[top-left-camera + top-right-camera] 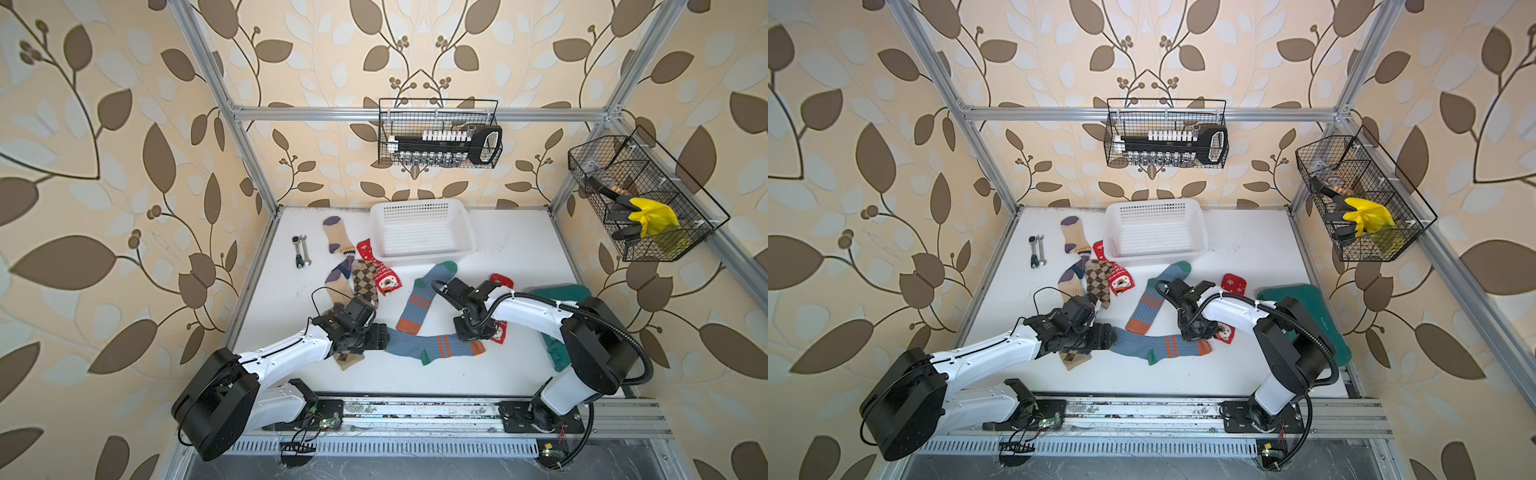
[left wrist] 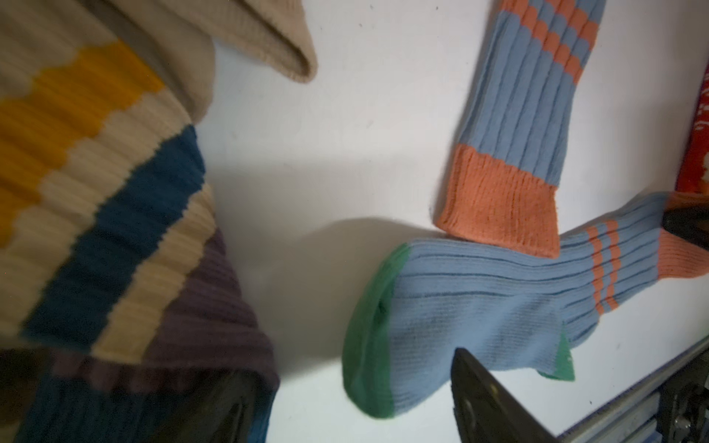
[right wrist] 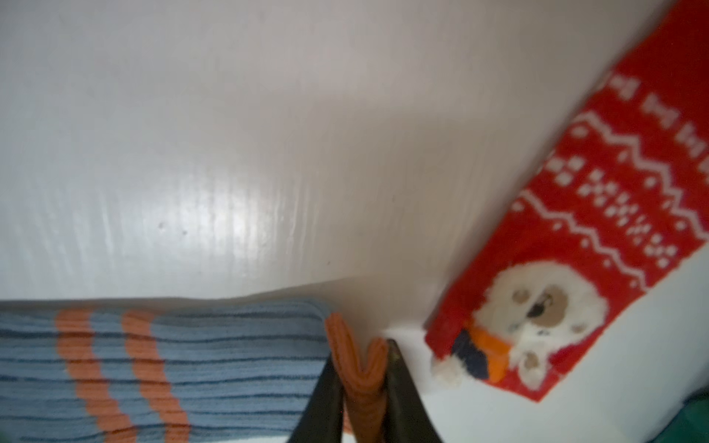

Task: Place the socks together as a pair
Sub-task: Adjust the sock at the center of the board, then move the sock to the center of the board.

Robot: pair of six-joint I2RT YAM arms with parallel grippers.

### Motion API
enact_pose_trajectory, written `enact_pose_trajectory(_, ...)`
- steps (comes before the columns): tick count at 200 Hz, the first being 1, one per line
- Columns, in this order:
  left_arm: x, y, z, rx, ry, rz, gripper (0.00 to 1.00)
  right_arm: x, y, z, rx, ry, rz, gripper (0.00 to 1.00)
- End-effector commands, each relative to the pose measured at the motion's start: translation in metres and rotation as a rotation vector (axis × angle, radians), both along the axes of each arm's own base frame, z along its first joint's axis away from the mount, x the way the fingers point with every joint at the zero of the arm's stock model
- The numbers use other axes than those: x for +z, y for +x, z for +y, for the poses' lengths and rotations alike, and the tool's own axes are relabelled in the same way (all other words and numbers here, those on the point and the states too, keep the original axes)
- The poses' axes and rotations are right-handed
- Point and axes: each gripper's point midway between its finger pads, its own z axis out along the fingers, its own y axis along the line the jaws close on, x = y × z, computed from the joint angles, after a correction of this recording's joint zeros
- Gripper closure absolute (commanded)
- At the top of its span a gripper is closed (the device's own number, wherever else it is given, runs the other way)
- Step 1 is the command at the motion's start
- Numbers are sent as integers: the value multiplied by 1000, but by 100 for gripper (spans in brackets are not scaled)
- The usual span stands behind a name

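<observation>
A blue-grey sock (image 1: pixel 432 348) with a green toe lies across the front of the white table (image 1: pixel 519 257). My right gripper (image 3: pixel 360 353) is shut on its orange cuff (image 3: pixel 358 377), which is folded between the fingers. My left gripper (image 2: pixel 356 391) stands open at the green toe (image 2: pixel 368 326) and holds nothing. The matching sock (image 1: pixel 424 297) lies just behind, its cuff touching the first. A striped beige sock (image 2: pixel 96 184), blurred and near, rests against one left finger. Red Christmas socks (image 1: pixel 384 279) (image 3: pixel 575 245), beige socks (image 1: pixel 336 235) and argyle socks (image 1: pixel 365 282) lie around.
A white plastic basket (image 1: pixel 422 210) stands at the back of the table. Two wrenches (image 1: pixel 302 249) lie at the back left. A dark green bag (image 1: pixel 557 293) lies at the right, partly under my right arm. Wire baskets (image 1: pixel 438 133) hang on the frame.
</observation>
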Motion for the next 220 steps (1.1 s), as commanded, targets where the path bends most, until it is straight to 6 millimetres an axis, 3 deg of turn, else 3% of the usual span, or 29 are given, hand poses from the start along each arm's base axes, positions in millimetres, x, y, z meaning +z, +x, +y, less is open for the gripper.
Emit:
enact_pose_trajectory(1,15,18,-3,12,10,-48,19,8,14,1,37,12,-37,62)
enact_pose_trajectory(15,21,23,-4,12,14,-61,19,18,19,-3,31,11,-79,49)
enact_pose_trajectory(28,29,30,-6,16,12,-77,19,38,27,3,32,56,-144,43)
enact_pose_trajectory(52,37,45,-15,8,1,-84,20,75,43,18,43,156,-257,40)
enact_pose_trajectory(70,39,55,-29,-20,-5,-57,22,88,53,32,62,215,-278,39)
enact_pose_trajectory(108,48,76,-39,-13,-15,-79,22,74,56,92,112,395,-189,39)
enact_pose_trajectory(117,35,78,-38,-11,-2,-46,22,71,52,107,140,402,-181,39)
enact_pose_trajectory(146,20,78,-13,47,12,-13,22,48,33,147,233,381,-114,38)
enact_pose_trajectory(166,4,73,18,111,3,38,22,32,25,157,261,351,-78,38)
enact_pose_trajectory(200,2,73,51,215,6,2,21,16,23,165,270,335,-42,34)
enact_pose_trajectory(220,13,80,71,294,-9,-60,20,6,22,169,279,313,-25,34)
